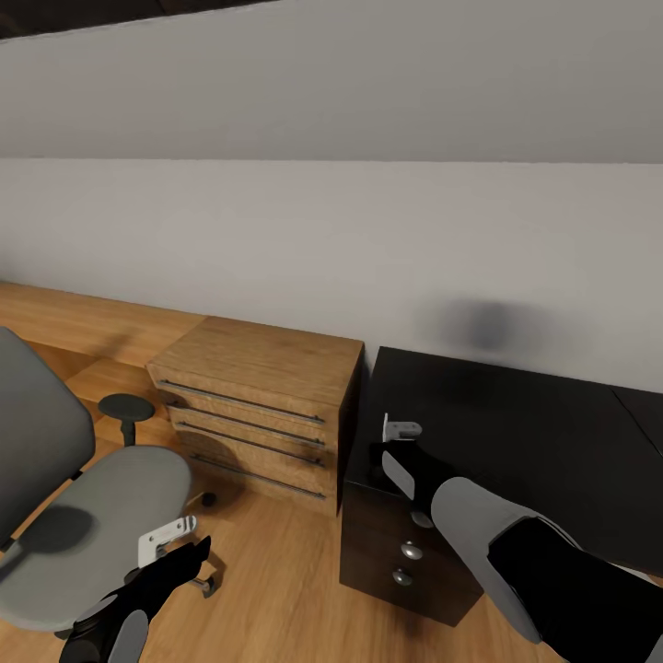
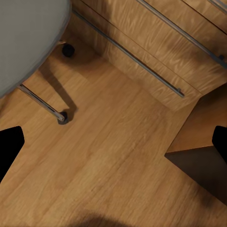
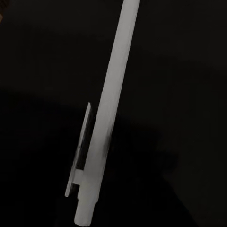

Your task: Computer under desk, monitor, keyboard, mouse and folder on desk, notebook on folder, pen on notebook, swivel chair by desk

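Clearly pen (image 3: 106,118) lies lengthwise, w/ clip sideways.

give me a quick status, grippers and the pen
Left gripper open, low over floor beside swivel chair. Right gripper over black desk, state unclear. White pen close before right wrist camera. Nothing in the way.

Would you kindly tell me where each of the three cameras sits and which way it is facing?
Head view: from the robot's head, looking down at the swivel chair, wooden drawer chest and black desk; both arms show, with left gripper and right gripper.
Left wrist view: near the left gripper, facing the wooden floor; dark fingertips show at the edges.
Right wrist view: near the right gripper, close on a white pen against a dark surface.
Shared: head and left wrist views both show chair and chest.
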Tool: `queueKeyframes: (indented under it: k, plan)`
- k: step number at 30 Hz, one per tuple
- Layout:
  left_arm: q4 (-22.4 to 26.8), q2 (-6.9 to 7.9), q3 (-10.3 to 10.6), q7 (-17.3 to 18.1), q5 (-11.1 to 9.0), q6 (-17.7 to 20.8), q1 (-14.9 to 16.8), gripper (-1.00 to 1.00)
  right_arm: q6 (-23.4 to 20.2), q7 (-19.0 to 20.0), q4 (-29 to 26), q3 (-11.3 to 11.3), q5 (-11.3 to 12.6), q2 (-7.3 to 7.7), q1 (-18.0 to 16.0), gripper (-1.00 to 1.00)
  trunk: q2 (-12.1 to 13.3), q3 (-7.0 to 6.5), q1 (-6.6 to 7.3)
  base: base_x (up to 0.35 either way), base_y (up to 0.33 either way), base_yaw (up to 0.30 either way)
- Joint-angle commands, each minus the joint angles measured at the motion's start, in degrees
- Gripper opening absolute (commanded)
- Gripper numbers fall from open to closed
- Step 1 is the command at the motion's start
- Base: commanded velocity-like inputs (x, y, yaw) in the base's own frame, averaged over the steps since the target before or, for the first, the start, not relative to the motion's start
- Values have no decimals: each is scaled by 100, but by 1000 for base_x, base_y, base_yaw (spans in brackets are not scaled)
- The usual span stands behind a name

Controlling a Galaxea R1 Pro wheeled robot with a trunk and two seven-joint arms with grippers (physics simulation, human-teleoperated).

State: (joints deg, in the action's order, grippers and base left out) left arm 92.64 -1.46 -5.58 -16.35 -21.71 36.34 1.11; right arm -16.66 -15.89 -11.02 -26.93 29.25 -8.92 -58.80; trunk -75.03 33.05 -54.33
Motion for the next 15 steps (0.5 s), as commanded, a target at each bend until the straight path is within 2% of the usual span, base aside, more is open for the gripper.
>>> queueKeyframes:
  k: [1,15]
  plan:
    - [9,-3,-5,-44,-62,23,4,100,-76,-39,312,-41,71,4,0,-100,-3,7,0,0,0,0]
    - [9,-4,-5,-43,-62,23,4,100,-109,-37,311,-40,79,4,0,-100,-3,7,0,0,0,0]
